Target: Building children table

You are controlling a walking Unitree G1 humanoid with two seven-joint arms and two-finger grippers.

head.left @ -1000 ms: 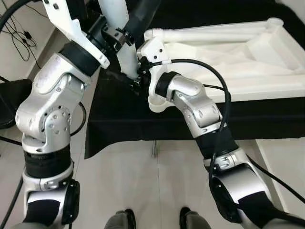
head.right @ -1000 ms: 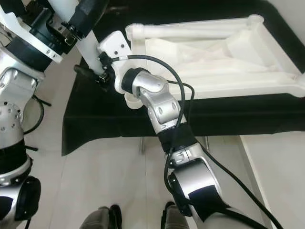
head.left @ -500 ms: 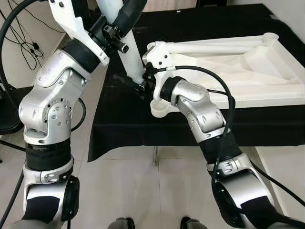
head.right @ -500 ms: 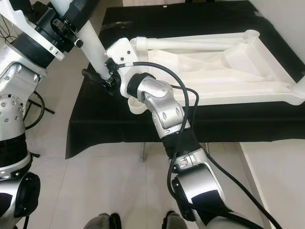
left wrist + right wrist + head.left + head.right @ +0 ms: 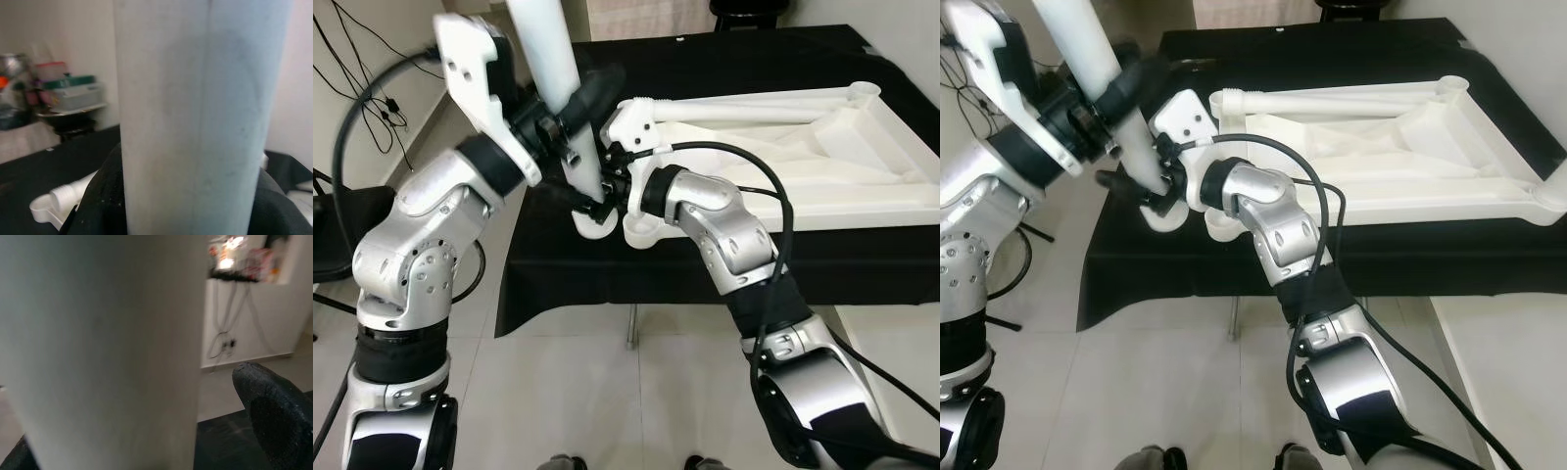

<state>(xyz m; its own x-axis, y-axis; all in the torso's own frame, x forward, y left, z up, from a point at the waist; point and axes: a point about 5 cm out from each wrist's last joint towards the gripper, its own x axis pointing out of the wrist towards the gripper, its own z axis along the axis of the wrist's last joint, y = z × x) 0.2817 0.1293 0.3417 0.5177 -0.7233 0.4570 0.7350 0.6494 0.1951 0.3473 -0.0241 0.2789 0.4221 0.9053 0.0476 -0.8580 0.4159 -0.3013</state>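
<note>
I held the white table leg (image 5: 556, 93) in my left pincer (image 5: 570, 110), its black fingers (image 5: 597, 86) pinched around the tube partway up its length. The leg stood nearly upright, its long axis leaning a little so that the top tipped away toward my left and the flared foot (image 5: 594, 221) hung low, just beside the corner socket (image 5: 641, 228) of the upturned white table top (image 5: 862, 166). That top lay flat on the black-draped surface (image 5: 724, 59), its underside up, with another leg (image 5: 754, 98) lying along its far edge.

My right pincer (image 5: 604, 196) reached in at the leg's lower end, against the tube just above the foot. From the wrist view one black finger (image 5: 274, 411) showed beside the tube, but I could not tell whether that pincer was closed on the leg or only resting against it.

The coming move, as I judged it, turned on one relation: the socket lay to the right of the foot, close and slightly toward me. The foot was beside the socket, not over it, so the leg needed shifting rightward and straightening before it could seat.
</note>
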